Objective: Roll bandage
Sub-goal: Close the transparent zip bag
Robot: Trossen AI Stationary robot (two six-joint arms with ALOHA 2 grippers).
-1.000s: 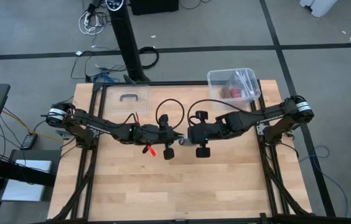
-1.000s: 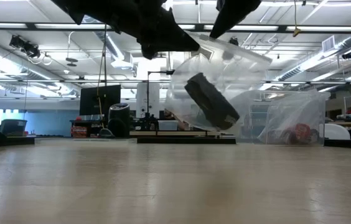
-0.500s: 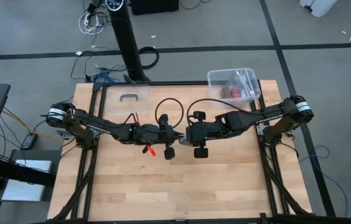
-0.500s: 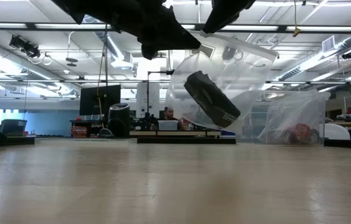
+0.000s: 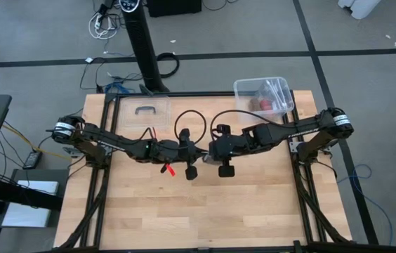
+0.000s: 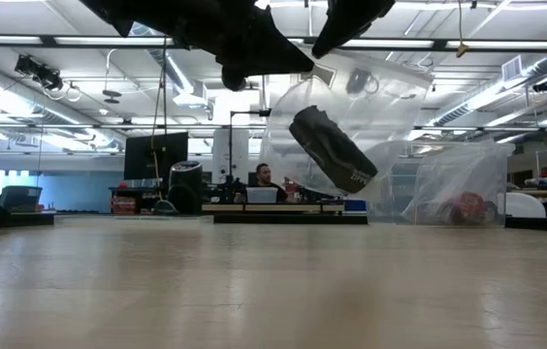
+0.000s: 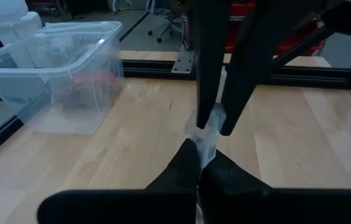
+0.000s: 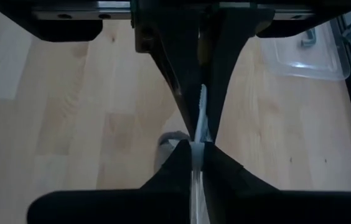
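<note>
A clear plastic wrapper (image 6: 370, 107) hangs above the middle of the table with the black bandage (image 6: 332, 150) lying tilted inside it. My left gripper (image 5: 199, 156) and my right gripper (image 5: 210, 154) meet tip to tip over the table's middle, both shut on the wrapper's upper edge. In the low view the left gripper (image 6: 298, 66) comes in from the upper left and the right gripper (image 6: 327, 44) from above. The bandage itself touches no finger. My left gripper pinches the wrapper's thin clear top edge (image 7: 208, 144) between its two fingers, coming nearly level from the table's left. The wrapper hangs below, clear of the table. My right gripper pinches the same clear edge (image 8: 199, 134) between its two fingers, slanting down from the table's right, right beside the left fingers (image 8: 178, 74). The wrapper hangs below it with the bandage inside, lifted clear.
A clear plastic box (image 5: 262, 95) with small items stands at the far right corner, and its lid (image 5: 143, 111) lies at the far left. A red piece (image 5: 170, 169) shows under the left arm. A person (image 6: 266, 179) sits in the room beyond.
My right gripper has edged toward the left gripper along the wrapper's top edge. The wrapper has swayed, and the bandage inside it has shifted a little toward the right and upward. Both stay clear of the table.
</note>
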